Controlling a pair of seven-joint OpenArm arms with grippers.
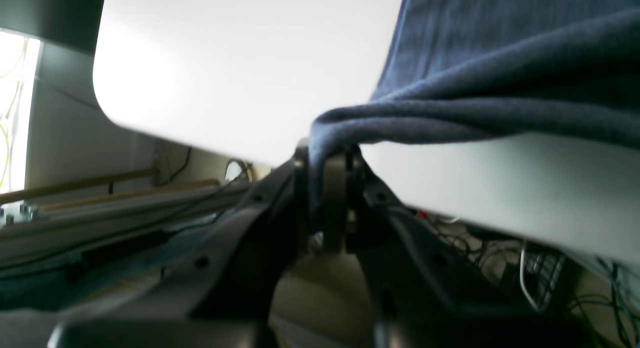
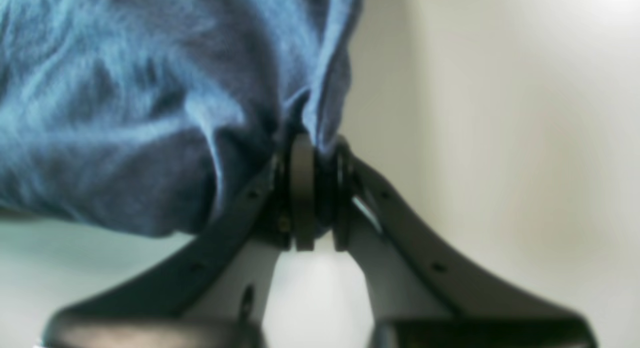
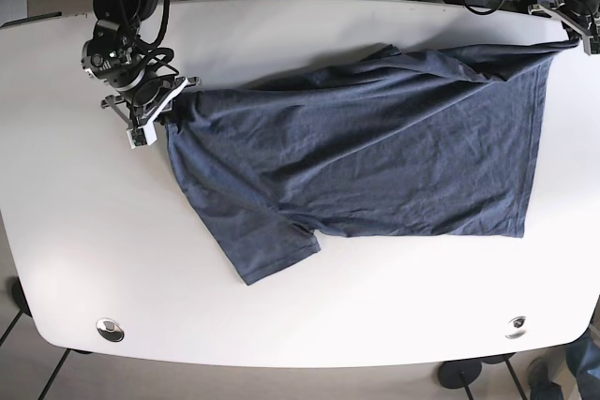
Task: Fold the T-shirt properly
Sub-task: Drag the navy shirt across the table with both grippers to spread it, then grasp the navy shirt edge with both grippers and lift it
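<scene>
Both claws, left point(image 1: 327, 198) and right point(image 2: 312, 188), pinch T-shirt point(image 3: 375, 147) corners.

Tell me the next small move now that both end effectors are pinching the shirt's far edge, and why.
Probably open both together, then let go of that edge. The left end effector and right end effector are each shut on the T-shirt, with its far edge pulled taut across the table. The body lies flat, one sleeve still splayed out.
</scene>
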